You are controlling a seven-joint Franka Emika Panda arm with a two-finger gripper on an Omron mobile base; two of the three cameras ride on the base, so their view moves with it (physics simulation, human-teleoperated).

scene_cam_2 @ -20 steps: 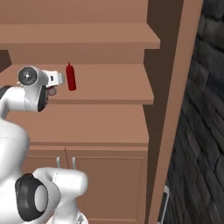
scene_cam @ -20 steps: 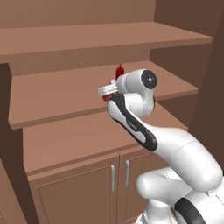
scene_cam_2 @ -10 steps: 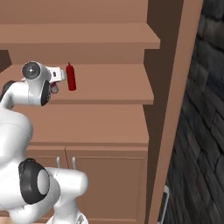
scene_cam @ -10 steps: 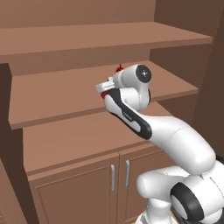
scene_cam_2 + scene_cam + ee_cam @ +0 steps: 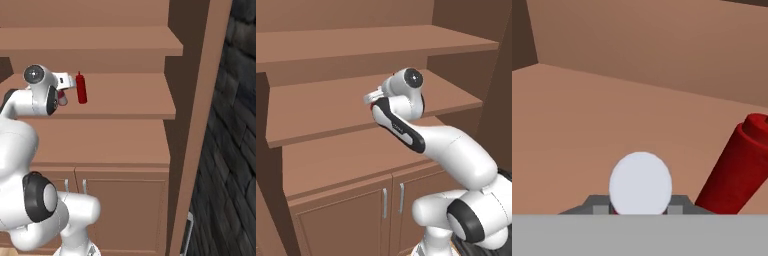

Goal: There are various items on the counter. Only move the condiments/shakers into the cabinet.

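Nearest the base, the white arm [image 5: 456,155] rises in front of the cabinet [image 5: 321,175], above its two lower doors [image 5: 125,205] with their silver bar handles [image 5: 385,202]. From there the arm bends up and forward to the cabinet's middle shelf [image 5: 130,107], so that the gripper [image 5: 374,100] sits low over the shelf board, near its front edge. In the right base view the gripper [image 5: 61,96] points down at the shelf with something small, red and pale tucked under it. The hand view shows the gripper [image 5: 640,210] with its jaws drawn narrow around a round white top [image 5: 640,184] with a sliver of red at its foot; this looks like the small red bottle [image 5: 61,98], gripped between the two fingertips, though too little of it shows to read a label, and I cannot tell whether its base touches the shelf. Just beyond the gripper, on the same shelf and apart from it, stands the dark red squeeze bottle [image 5: 81,90], upright, its pointed nozzle up. In the hand view that squeeze bottle [image 5: 734,175] appears slanted at the right edge, as the camera is rolled. Farther back lie the bare brown shelf board [image 5: 587,125] and the cabinet's back wall [image 5: 662,40], with the upper shelf [image 5: 381,42] overhead.
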